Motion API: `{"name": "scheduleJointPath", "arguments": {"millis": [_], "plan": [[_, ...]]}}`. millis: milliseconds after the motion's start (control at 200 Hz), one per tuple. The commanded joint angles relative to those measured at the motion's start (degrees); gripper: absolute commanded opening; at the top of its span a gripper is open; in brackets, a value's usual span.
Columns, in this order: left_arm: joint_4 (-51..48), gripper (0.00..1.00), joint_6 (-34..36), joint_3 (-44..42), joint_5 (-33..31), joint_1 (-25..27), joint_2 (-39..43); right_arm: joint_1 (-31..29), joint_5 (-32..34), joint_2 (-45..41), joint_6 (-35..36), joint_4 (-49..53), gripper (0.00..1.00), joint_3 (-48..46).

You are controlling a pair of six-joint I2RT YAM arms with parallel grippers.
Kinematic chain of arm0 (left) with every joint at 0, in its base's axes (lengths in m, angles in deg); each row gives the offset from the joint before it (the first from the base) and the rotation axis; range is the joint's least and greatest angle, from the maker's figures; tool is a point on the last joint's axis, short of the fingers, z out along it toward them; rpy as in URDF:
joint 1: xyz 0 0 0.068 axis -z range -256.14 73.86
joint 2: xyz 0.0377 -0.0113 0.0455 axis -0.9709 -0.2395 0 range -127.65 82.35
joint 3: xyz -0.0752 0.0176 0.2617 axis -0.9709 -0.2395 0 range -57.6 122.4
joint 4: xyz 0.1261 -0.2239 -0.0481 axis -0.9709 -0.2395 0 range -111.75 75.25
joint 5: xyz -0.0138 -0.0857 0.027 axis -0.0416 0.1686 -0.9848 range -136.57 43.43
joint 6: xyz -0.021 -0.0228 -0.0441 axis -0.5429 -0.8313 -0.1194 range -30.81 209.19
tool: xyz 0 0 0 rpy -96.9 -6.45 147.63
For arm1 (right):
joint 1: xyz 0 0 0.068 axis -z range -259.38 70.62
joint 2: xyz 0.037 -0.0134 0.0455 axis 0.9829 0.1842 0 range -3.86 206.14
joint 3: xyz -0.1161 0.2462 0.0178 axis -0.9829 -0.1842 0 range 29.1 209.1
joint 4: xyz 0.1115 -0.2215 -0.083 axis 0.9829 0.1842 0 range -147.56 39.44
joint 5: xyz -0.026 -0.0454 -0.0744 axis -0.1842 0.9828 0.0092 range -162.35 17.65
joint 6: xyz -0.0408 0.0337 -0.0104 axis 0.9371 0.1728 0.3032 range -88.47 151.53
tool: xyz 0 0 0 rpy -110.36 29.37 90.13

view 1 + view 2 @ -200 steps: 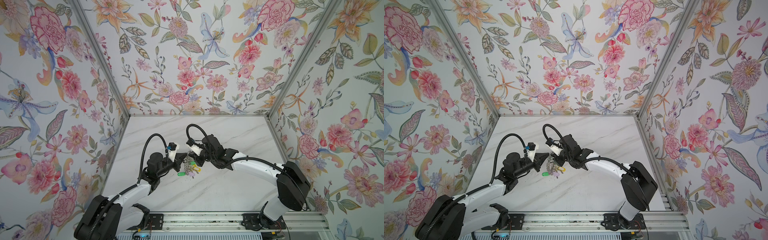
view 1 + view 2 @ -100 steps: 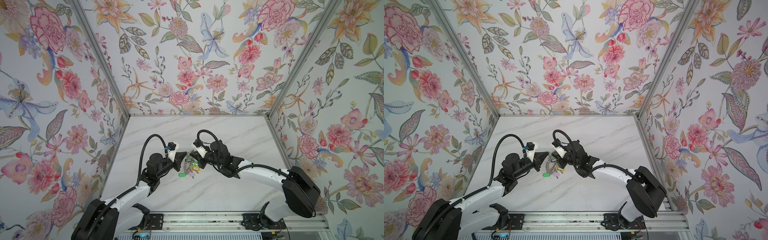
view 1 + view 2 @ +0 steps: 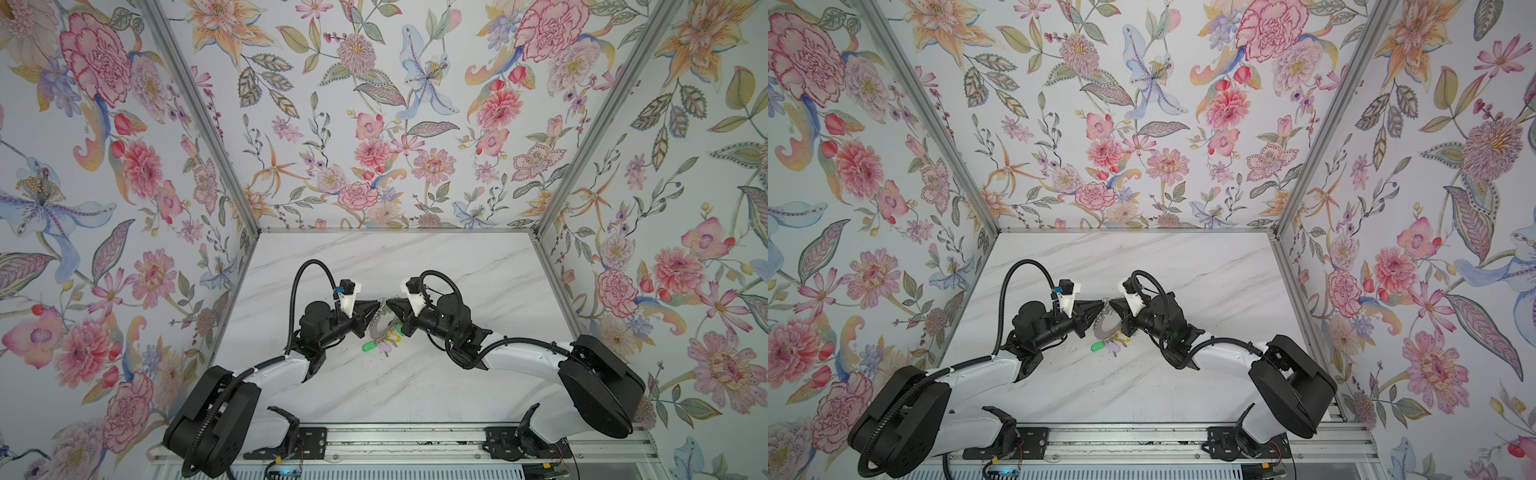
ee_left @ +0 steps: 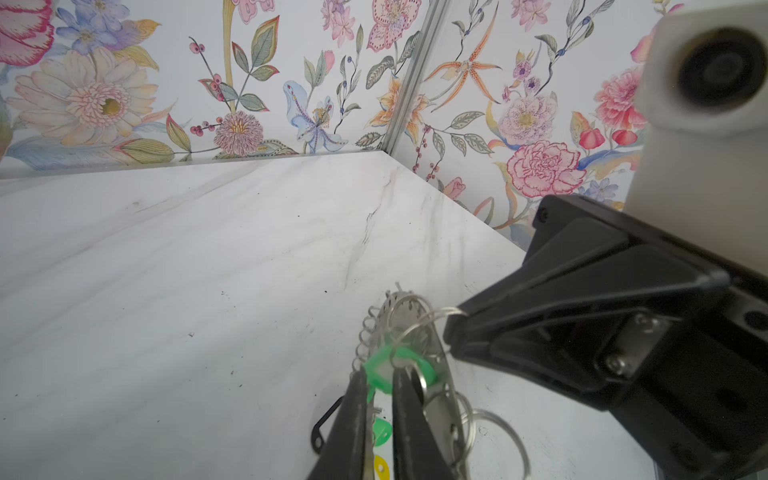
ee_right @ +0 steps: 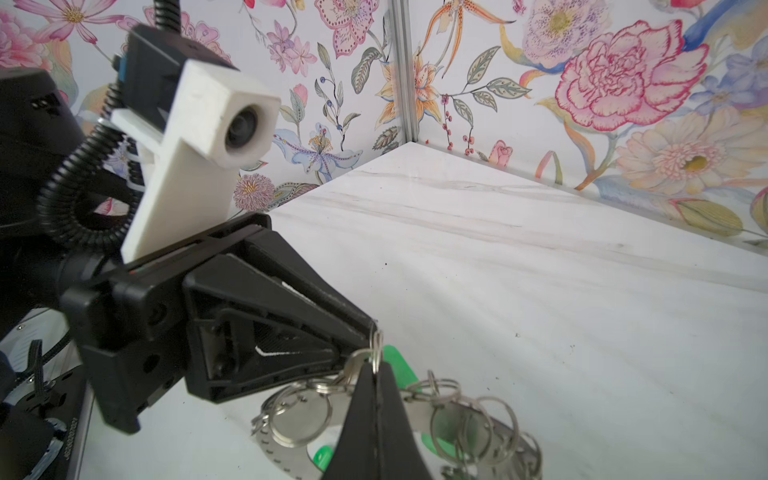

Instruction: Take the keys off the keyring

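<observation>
1. Step in hand: one green-tagged key is being worked off the keyring, which stands upright between the two sets of fingertips.
2. The right gripper has its fingers closed on a small wire loop at the ring's upper rim.
3. The left gripper has its fingers narrowly parted with the green tag beyond the tips. The tag is not pinched.
4. Next move, as judged: secure the tag, then draw it away from the right fingers so the loop threads out.
5. Obstruction: the other keys dangle below both fingertips, near the table - neighbouring loops crowd the worked one and may snag.

The keys are green, yellow and lilac, the keyring grey, walls floral.
</observation>
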Motion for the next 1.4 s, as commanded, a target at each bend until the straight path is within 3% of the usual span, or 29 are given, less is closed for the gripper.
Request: {"name": "scheduleJointPath", "arguments": {"millis": [0, 215, 425, 711, 901, 1141, 1391], "plan": [[-4.76, 0.21, 0.66, 1.13, -2.62, -0.88, 1.22, 1.10, -3.05, -3.98, -1.00, -6.60, 0.00, 1.36], [-7.88, 0.38, 1.62, 1.95, -4.08, -2.92, 6.16, 2.77, -6.77, -6.38, -0.19, -2.51, 0.00, 1.60], [-12.30, 0.44, 3.39, 6.05, -3.65, -2.93, 12.39, 2.82, -7.61, -7.50, 4.16, 4.36, 0.00, 3.51], [-11.23, 0.46, 6.50, 11.01, 8.87, -2.93, 12.67, 2.45, -8.80, -9.07, 9.02, 13.10, 0.00, 6.61], [-9.08, 0.40, 6.43, 13.16, 16.42, -2.35, 6.46, 2.38, -10.63, -9.27, 8.56, 14.50, 0.00, 7.98], [-9.80, 0.24, 7.23, 12.84, 16.16, -1.88, 3.64, 2.64, -11.71, -9.58, 7.78, 14.19, 0.00, 8.35], [-9.12, 0.20, 6.81, 10.30, 16.20, -1.83, 4.65, 4.93, -13.98, -9.97, 2.86, 9.00, 0.00, 6.76]]}}
